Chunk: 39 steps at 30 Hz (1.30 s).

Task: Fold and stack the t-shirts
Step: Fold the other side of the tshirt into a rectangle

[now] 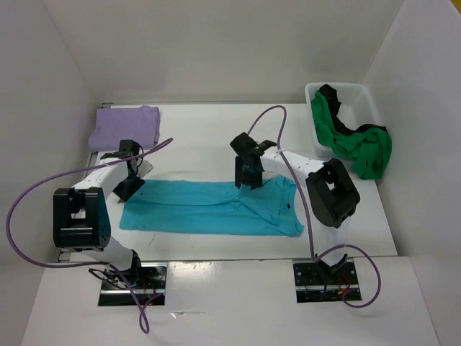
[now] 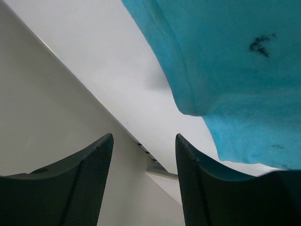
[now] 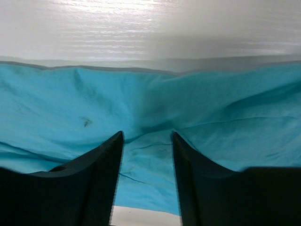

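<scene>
Step in hand: folding the turquoise t-shirt [image 1: 202, 209], which lies flat across the middle of the bench [image 1: 202, 137] as a long band, apparently already doubled lengthwise. The lavender t-shirt [image 1: 128, 126] sits folded at the far left corner and marks the stack position. The green t-shirt [image 1: 360, 148] and black t-shirt [image 1: 331, 97] hang in and over the white bin [image 1: 353, 88] at the far right, not yet handled. Left hand [image 1: 130, 189]: fingers spread, nothing between them, positioned just beside the band's left end; its wrist view shows the hem close ahead but clear of the fingers [image 2: 101, 160]. Right hand [image 1: 248, 180]: fingers likewise apart, poised over the far edge of the cloth right of centre, with fabric visible below the gap and no pinch formed. The next move likely requires each hand to descend, close on an edge of the band, and carry one end over the other to shorten it before transfer onto the lavender t-shirt.
</scene>
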### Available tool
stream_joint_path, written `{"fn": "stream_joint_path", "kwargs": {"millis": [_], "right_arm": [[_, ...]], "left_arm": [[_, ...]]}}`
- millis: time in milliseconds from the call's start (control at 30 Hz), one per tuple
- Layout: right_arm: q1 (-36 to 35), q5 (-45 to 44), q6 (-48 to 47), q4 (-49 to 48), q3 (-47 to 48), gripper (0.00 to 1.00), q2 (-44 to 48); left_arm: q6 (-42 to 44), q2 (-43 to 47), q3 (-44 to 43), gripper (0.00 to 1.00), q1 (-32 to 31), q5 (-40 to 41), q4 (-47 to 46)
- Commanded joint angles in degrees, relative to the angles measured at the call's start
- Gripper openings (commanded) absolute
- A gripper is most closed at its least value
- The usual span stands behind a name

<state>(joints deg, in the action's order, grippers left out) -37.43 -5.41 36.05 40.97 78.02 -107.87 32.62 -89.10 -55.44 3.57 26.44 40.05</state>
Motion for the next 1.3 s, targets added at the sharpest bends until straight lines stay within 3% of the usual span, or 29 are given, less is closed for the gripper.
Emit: {"fn": "stream_joint_path", "kwargs": {"millis": [0, 100, 167, 200, 300, 600, 767, 900, 1067, 1267], "right_arm": [[-0.5, 1.4, -0.8, -4.5, -0.3, 0.48, 0.9], [-0.5, 1.4, -0.8, -4.5, -0.9, 0.31, 0.9], [-0.5, 2.1, -0.8, -4.5, -0.9, 0.31, 0.9], [-0.5, 2.2, -0.8, -4.5, -0.9, 0.32, 0.3], [-1.0, -1.2, -0.2, -3.4, -0.9, 0.48, 0.3], [-1.0, -4.5, -0.8, -0.8, 1.4, 0.49, -1.8], [-1.0, -2.0, -0.8, -0.8, 0.9, 0.36, -2.9], [-1.0, 0.6, -1.3, -1.4, 0.9, 0.32, -3.7], [-1.0, -0.2, 0.4, -0.8, 0.4, 0.06, -0.1], [-1.5, 1.2, 1.5, 0.2, -2.3, 0.00, 7.4]], "left_arm": [[-1.1, -0.6, 0.1, 0.63, 0.1, -1.0, 0.7], [-1.6, -1.2, 0.1, 0.63, 0.1, -1.0, 0.7], [-1.6, -1.2, 0.1, 0.63, 0.1, -1.0, 0.7], [-1.6, -1.2, 0.1, 0.63, 0.1, -1.0, 0.7], [-1.6, -1.2, 0.1, 0.63, 0.1, -0.5, 0.7], [-1.6, -1.2, 0.1, 0.64, 0.1, -0.5, 0.7], [-1.1, -1.7, 0.1, 0.64, 0.1, 0.5, 0.7], [-1.1, -1.7, 0.1, 0.64, 0.1, 0.5, 0.7], [-1.1, -1.7, 0.1, 0.64, 0.1, 0.5, 0.7], [-1.6, -1.7, 0.1, 0.64, 0.1, 0.5, 0.7]]}}
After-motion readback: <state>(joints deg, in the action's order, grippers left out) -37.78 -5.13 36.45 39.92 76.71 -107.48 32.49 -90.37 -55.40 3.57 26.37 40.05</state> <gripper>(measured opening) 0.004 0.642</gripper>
